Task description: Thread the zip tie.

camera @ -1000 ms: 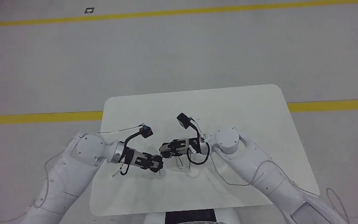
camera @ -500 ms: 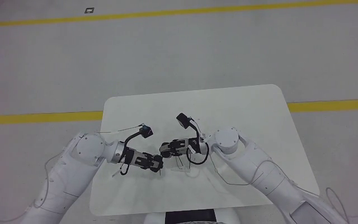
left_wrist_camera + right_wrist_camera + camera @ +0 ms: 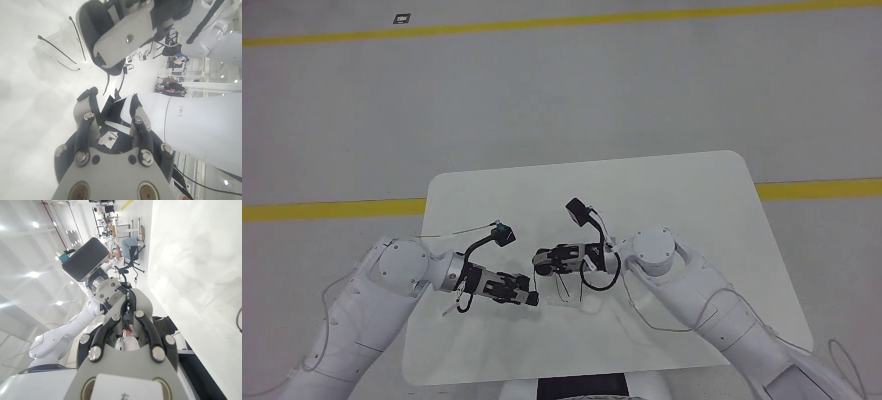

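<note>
In the left wrist view, my right gripper is shut on a black zip tie; its thin tail hangs down from the fingertips. Just beyond that tail my left gripper stands open, with nothing between its fingers. From above, the left gripper and the right gripper face each other closely over the front middle of the white table. My right gripper has its fingers pressed together in its own wrist view, and the tie is hidden there.
Three spare black zip ties lie on the table by a clear plastic bag, under the right gripper. Thin black ties also show from above. The table's front edge is some way from both grippers.
The right arm has shifted slightly to the right, so its gripper sits a little farther from the left one. The left gripper has barely moved.
</note>
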Tool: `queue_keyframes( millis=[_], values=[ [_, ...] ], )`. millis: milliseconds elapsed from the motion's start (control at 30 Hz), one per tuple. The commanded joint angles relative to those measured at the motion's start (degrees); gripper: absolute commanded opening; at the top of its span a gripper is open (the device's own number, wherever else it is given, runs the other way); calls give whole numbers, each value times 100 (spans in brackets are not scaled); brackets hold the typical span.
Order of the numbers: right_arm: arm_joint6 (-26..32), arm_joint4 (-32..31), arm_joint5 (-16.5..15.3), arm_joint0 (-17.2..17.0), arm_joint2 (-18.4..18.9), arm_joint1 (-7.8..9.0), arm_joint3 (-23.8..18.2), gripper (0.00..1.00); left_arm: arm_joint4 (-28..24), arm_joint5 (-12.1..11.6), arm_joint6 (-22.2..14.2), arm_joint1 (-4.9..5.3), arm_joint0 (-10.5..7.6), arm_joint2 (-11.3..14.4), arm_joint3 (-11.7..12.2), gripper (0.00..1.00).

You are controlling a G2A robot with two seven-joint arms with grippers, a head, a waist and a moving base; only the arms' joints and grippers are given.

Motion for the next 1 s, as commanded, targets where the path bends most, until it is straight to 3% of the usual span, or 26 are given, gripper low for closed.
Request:
queue_keyframes(
  millis=[0,267,700,800,967],
  values=[
    [-65,-5,-1,-72,125,35,-33,0,0,0,0,0,0,0,0,100],
    [-579,118,-57,-636,807,203,-388,0,0,0,0,0,0,0,0,100],
    [-808,298,-150,-766,841,191,-462,0,0,0,0,0,0,0,0,100],
    [-1167,483,-350,-943,954,187,-506,0,-352,0,657,-10,173,-69,98,100],
    [-1574,780,-738,-1313,1167,199,-642,0,-903,0,1359,31,607,-505,161,100]
  ],
)
